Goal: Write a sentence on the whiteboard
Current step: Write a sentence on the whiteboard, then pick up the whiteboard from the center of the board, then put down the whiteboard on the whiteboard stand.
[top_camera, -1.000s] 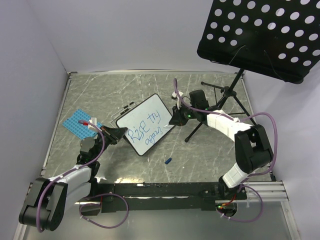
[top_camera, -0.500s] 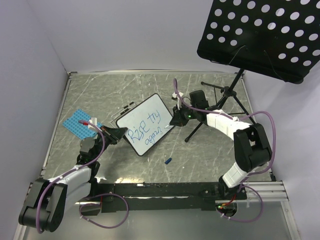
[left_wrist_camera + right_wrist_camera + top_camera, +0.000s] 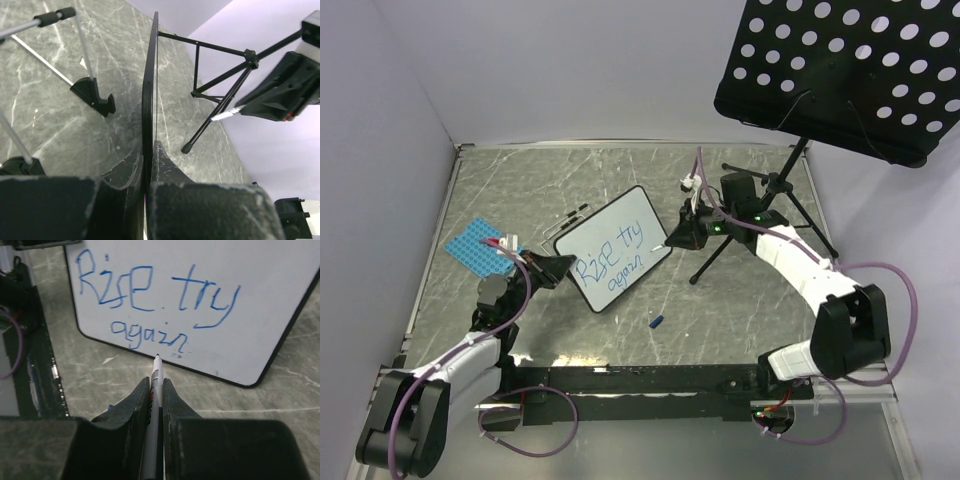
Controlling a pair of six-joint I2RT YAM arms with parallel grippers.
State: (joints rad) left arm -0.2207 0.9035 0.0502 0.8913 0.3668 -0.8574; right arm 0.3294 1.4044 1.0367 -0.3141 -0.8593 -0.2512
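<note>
The whiteboard [image 3: 620, 225] is tilted in the middle of the table, with the sentence [image 3: 615, 258] in blue, "Rise try" above "again". My left gripper [image 3: 558, 268] is shut on the board's left edge. In the left wrist view the board [image 3: 149, 85] is edge-on between the fingers [image 3: 129, 172]. My right gripper [image 3: 682, 238] is shut on a white marker [image 3: 157, 375] just off the board's right edge. In the right wrist view the marker tip hangs over the table beside the frame of the whiteboard [image 3: 270, 300], below the word "again" of the sentence [image 3: 150, 295].
A black perforated music-stand tray [image 3: 840, 70] hangs at the back right, and its tripod legs [image 3: 760, 195] stand behind my right gripper. A blue studded plate [image 3: 472, 245] lies at the left. A blue cap [image 3: 657, 322] lies in front of the board. Small black feet [image 3: 570, 217] lie behind it.
My right gripper has drawn back to the right with the marker, off the board, and the right arm's elbow has swung out to the right. The left gripper keeps its hold.
</note>
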